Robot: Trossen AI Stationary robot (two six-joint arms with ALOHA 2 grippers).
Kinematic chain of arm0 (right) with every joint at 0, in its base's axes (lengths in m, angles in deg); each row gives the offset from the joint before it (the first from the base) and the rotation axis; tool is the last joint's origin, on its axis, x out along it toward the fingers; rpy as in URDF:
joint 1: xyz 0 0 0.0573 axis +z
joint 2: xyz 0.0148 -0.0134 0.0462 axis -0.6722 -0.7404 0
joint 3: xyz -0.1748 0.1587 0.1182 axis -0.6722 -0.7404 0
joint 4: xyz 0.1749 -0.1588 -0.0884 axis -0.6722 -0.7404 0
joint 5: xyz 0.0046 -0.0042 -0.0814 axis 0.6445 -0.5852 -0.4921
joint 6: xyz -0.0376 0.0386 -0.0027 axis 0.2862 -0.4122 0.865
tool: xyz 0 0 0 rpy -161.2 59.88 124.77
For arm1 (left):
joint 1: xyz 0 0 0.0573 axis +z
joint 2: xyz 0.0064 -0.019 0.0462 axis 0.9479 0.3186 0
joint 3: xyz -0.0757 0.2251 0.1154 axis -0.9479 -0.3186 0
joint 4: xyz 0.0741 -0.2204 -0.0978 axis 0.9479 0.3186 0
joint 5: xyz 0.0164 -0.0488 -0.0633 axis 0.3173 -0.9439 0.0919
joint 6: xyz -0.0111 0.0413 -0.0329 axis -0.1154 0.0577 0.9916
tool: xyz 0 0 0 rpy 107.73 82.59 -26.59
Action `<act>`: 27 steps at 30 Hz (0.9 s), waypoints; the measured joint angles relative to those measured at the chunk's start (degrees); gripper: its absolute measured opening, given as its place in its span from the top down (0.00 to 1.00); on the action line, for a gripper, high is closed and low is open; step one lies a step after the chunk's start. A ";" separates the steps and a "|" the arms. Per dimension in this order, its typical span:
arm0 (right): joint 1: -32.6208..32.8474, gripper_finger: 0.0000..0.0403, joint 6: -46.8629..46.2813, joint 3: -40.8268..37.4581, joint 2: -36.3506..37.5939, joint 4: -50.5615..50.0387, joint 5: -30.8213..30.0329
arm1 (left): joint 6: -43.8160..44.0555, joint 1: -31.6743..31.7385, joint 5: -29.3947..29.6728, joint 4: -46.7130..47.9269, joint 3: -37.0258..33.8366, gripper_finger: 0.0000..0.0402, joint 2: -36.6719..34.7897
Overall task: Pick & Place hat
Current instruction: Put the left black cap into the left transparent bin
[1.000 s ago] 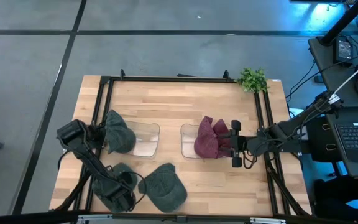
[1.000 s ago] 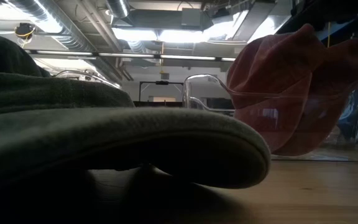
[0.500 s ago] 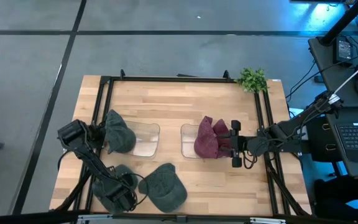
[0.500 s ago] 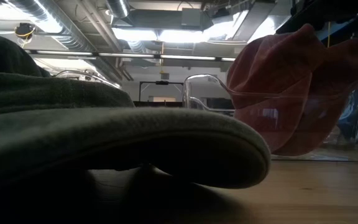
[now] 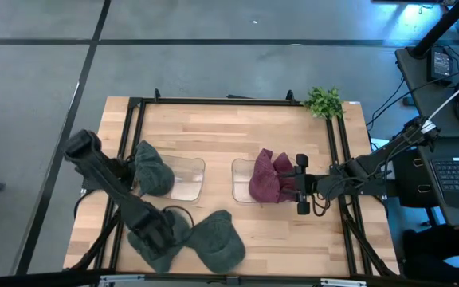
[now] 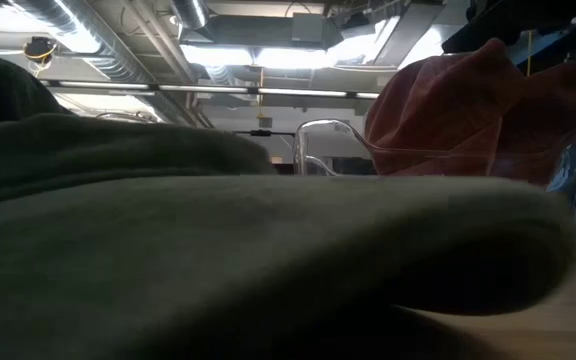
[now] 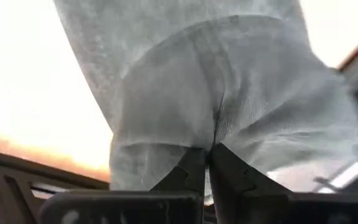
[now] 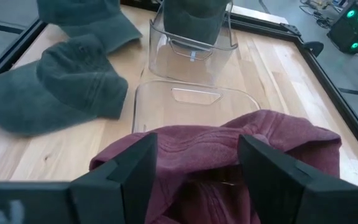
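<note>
Nearest me: left gripper [image 5: 159, 237] is down at the front-left of the surface [image 5: 237, 135], fingers [image 7: 191, 169] pressed together, pinching a fold of a green hat [image 7: 229, 99]. In the high view that hat [image 5: 166, 231] sits bunched under the gripper.

Just beside it, toward the middle, I see a second green hat [image 5: 217, 241] lying flat on the wood, touching or overlapping the pinched one; can't tell which. In the low view green fabric [image 6: 248, 260] fills most of the frame.

Further back on the left: a third green hat [image 5: 151, 169] draped on the left edge of a clear bin [image 5: 183, 177].

Right side: right gripper [image 5: 293, 184] is level with the second clear bin [image 5: 244, 180], fingers [image 8: 132, 165] spread wide either side of a dark red hat [image 8: 229, 140]. From above the red hat [image 5: 269, 177] hangs over that bin's right wall, partly inside. Fingers are not closed on it; contact I can't confirm.

Far right corner of the surface: a small green plant [image 5: 323, 101]. Black frame rails [image 5: 213, 101] run round the surface edge.
</note>
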 joint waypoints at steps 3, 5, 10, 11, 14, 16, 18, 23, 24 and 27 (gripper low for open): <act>0.00 0.45 0.02 0.00 0.00 -0.04 0.00 | 2.05 0.92 0.73 -0.62 0.00 0.99 -5.28; -0.02 0.45 0.23 0.00 0.00 -0.04 0.00 | 2.18 1.62 3.15 -1.81 0.04 0.99 -8.48; -0.01 0.45 1.52 0.00 0.00 0.25 0.00 | -3.26 3.36 10.06 -4.33 0.09 0.99 -15.29; -0.01 0.45 1.50 0.00 0.00 0.45 0.00 | -4.21 3.80 10.94 -4.80 0.09 0.99 -16.55; 0.00 0.45 1.53 0.00 0.00 0.81 0.00 | -8.57 5.79 13.15 -8.53 0.09 0.99 -19.74; 0.00 0.45 1.53 0.00 0.00 0.91 0.00 | -13.79 7.38 13.98 -12.02 0.13 0.99 -21.32; -0.01 0.45 1.53 0.00 0.00 1.25 0.00 | -19.57 9.26 13.91 -15.11 0.15 0.99 -22.45; 0.00 0.45 1.53 0.00 0.00 2.82 0.00 | -35.41 14.32 11.49 -20.63 0.23 0.99 -23.91; -0.02 0.45 1.53 0.00 0.00 3.35 -0.02 | -38.88 15.21 11.23 -20.82 0.24 0.99 -23.93; -0.02 0.45 1.55 0.00 0.00 5.52 -0.02 | -49.40 17.95 10.99 -20.64 0.24 0.99 -23.78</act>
